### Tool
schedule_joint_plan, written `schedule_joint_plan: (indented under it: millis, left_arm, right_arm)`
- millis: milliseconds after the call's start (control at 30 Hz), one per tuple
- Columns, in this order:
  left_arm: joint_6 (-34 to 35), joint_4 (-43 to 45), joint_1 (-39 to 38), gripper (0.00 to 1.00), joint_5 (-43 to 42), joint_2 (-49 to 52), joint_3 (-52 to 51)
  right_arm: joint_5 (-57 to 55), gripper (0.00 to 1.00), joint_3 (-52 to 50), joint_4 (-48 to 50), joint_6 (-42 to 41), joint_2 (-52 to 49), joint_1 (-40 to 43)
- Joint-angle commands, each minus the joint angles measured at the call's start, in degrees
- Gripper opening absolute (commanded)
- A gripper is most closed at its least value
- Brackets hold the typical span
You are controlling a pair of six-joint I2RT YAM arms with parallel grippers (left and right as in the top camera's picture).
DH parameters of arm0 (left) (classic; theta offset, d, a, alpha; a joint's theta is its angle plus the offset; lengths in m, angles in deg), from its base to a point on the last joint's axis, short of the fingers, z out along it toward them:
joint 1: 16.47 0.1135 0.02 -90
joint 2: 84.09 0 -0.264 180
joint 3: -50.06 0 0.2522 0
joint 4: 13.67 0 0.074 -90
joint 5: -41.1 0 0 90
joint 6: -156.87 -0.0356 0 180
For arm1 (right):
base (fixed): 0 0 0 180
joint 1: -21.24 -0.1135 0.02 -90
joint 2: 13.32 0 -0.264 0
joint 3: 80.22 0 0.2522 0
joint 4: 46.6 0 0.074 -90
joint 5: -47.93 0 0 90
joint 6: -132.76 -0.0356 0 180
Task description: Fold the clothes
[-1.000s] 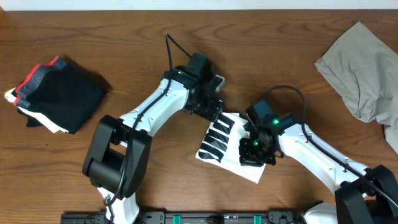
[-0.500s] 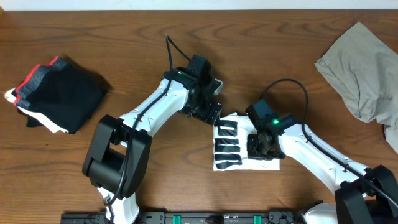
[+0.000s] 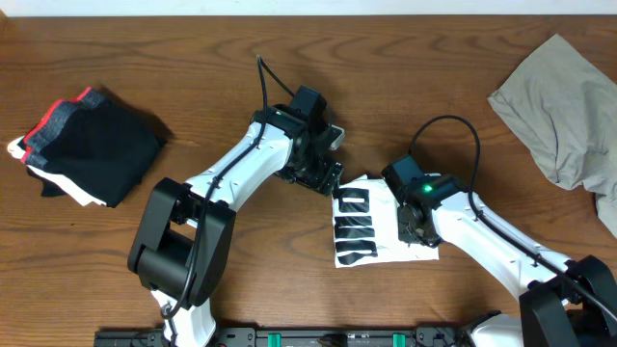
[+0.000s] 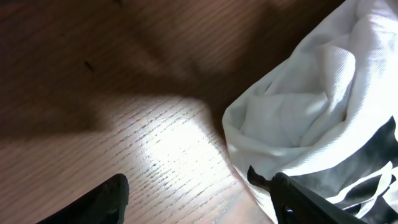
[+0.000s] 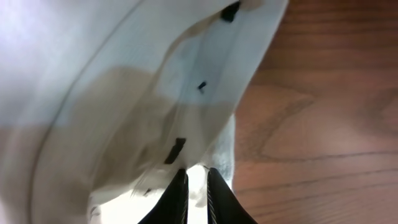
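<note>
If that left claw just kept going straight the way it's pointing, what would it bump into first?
Probably the bare wooden table, straight ahead of the open left gripper. The white T-shirt lies bunched beside one finger, which might brush its edge; depth is unclear.

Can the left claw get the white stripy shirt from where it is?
Probably yes. The left claw is open, and the bunched edge of the white shirt lies right beside it with nothing between.
</note>
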Motion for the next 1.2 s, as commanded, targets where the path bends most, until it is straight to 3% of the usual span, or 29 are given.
schedule_joint_plan:
  millis: [0,167,367,733,867,1167]
  left_arm:
    - [-0.4,-0.7,0.2,0.74,0.0,-0.2,-0.5]
    - [-0.4,-0.5,0.3,0.74,0.3,-4.1,0.6]
    - [-0.3,5.9,0.2,0.75,0.3,-6.8,0.8]
    - [-0.2,12.4,-3.5,0.75,0.3,-2.7,0.7]
    - [-0.2,12.0,-5.2,0.75,0.3,0.1,0.6]
    - [-0.2,11.7,-7.5,0.75,0.3,1.7,0.5]
  right_arm:
    - [-2.7,0.11,1.8,-0.2,-0.3,3.8,1.3]
    - [1.3,0.14,5.0,-1.1,4.3,11.8,2.1]
    - [18.1,0.26,5.8,-0.2,8.3,18.7,2.2]
    - [30.2,0.27,1.0,-4.3,8.3,15.1,1.9]
    - [30.5,0.33,-1.9,-4.3,7.5,14.0,1.1]
    - [30.3,0.34,-9.4,3.7,7.2,13.7,1.1]
